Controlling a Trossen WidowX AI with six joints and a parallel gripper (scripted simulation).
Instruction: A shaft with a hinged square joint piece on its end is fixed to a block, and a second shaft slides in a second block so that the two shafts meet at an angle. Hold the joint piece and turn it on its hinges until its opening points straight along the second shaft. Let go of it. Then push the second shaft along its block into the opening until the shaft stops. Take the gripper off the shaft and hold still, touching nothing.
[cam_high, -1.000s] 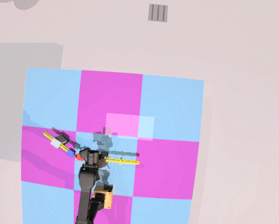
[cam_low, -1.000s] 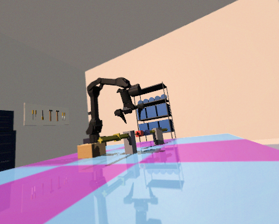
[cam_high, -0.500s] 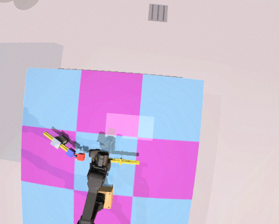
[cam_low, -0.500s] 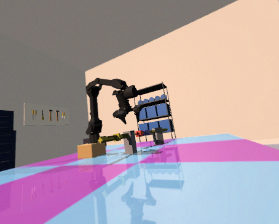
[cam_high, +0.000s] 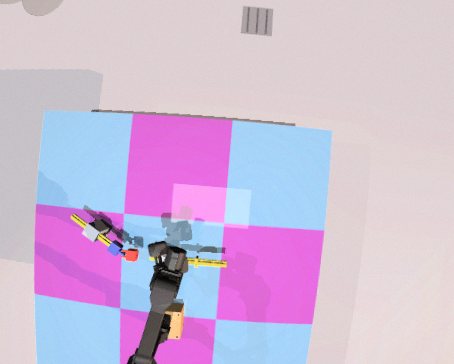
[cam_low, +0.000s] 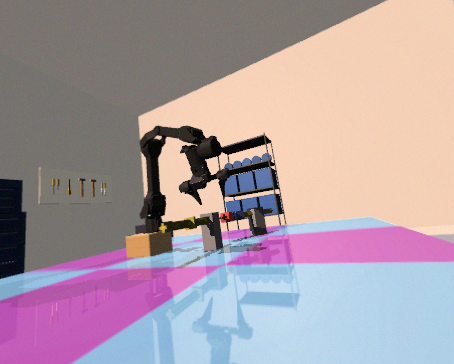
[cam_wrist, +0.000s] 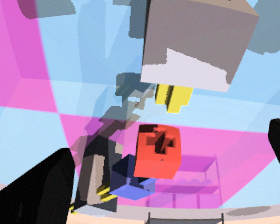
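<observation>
The red joint piece (cam_high: 131, 255) (cam_low: 226, 217) (cam_wrist: 158, 152) hangs on a blue hinge part (cam_high: 115, 248) (cam_wrist: 131, 181) at the end of the fixed yellow shaft (cam_high: 76, 218). That shaft's grey block (cam_high: 91, 232) (cam_low: 257, 222) stands at the left. The red piece's cross-shaped opening faces roughly toward the second yellow shaft (cam_high: 212, 263) (cam_low: 175, 226) (cam_wrist: 175, 98), with a gap between them. The second block (cam_low: 211, 235) (cam_wrist: 195, 47) carries this shaft; my arm covers it from above. My gripper (cam_high: 167, 255) (cam_low: 213, 199) is open and empty, above the second block and shaft end, touching nothing.
An orange-tan box (cam_high: 175, 322) (cam_low: 141, 245) stands beside my arm, near the second shaft's outer end in the exterior view. The second shaft has a small raised cross-piece (cam_high: 196, 262) (cam_low: 189, 223) on it. A shelf rack (cam_low: 250, 190) stands far behind.
</observation>
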